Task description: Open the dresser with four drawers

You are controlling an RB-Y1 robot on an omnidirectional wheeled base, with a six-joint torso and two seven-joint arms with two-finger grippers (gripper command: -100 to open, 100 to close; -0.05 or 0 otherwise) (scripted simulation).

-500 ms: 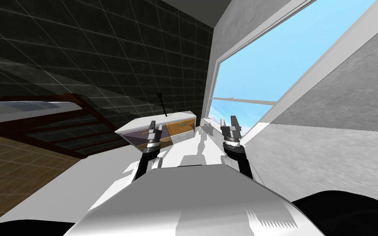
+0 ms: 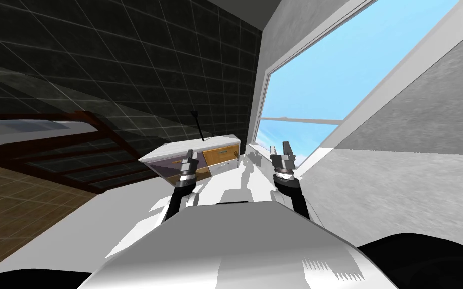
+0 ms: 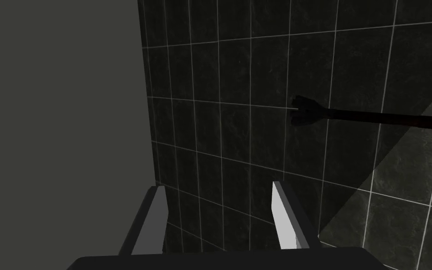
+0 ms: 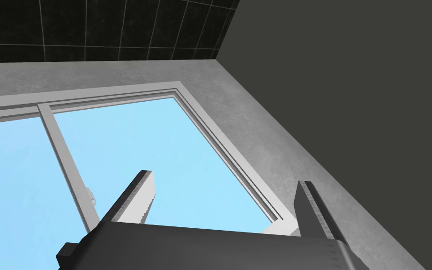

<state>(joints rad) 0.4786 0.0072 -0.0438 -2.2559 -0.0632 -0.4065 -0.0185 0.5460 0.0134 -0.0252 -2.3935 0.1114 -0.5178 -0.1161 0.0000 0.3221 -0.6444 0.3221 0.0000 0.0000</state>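
— Head camera first: where's it up to?

— The approach, I'd say. One dresser [image 2: 219,153] sits ahead, backed against the dark tiled wall [image 2: 125,75], in the corner by the one window [image 2: 326,85]. Two grippers are raised out front. The left gripper [image 2: 189,158] lines up with the middle of the dresser's front but looks apart from it. The right gripper [image 2: 281,150] is off toward the window.

— Four drawers?

— I can pick out brown drawer fronts [image 2: 195,170] and a darker panel, but I can't count four from here. One thin dark rod [image 2: 198,128] rises above the dresser's top.

— And the left wrist camera?

— Its two fingers [image 3: 285,215] stand well parted with nothing between them. They're aimed at the tiled wall and that rod, so above the dresser rather than at it.

— Right wrist?

— Two fingers [image 4: 137,199] again, spread wide and holding nothing.

— So what next?

— My guess is it closes the gap and tips a hand down to a drawer front. It then needs something to grip, and a straight pull outward. I can't tell that any drawer is out yet.
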